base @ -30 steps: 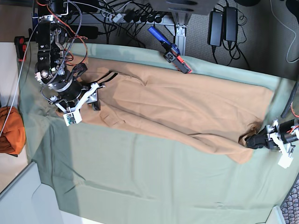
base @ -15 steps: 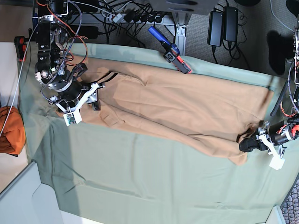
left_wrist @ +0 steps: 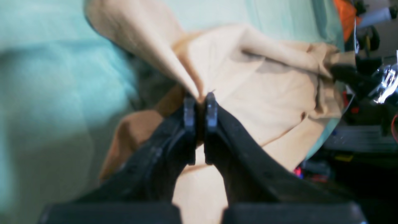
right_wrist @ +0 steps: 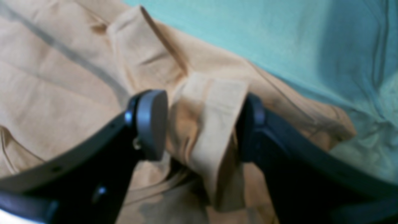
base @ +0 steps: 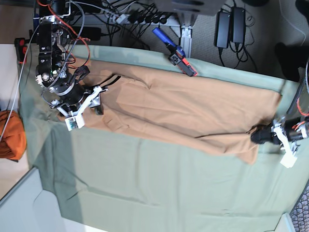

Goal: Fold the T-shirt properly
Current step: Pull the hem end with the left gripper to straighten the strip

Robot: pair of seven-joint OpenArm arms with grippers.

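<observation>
The tan T-shirt [base: 183,108] lies spread lengthwise across the green table cloth [base: 159,188]. My left gripper [base: 260,137] is at the shirt's right end. In the left wrist view it [left_wrist: 199,104] is shut on a raised fold of the T-shirt [left_wrist: 273,93]. My right gripper [base: 99,105] is at the shirt's left end, near the dark neckline. In the right wrist view it [right_wrist: 202,124] is open, with its jaws on either side of a folded hem band of the T-shirt [right_wrist: 62,77].
A bright orange cloth bundle [base: 10,135] sits off the table's left edge. A blue and red tool [base: 175,52] lies at the back edge of the cloth. Power adapters [base: 231,26] and cables lie on the floor behind.
My left gripper has shifted slightly toward the back of the table with the shirt corner, pulling the lower hem straighter. The right arm has not moved.
</observation>
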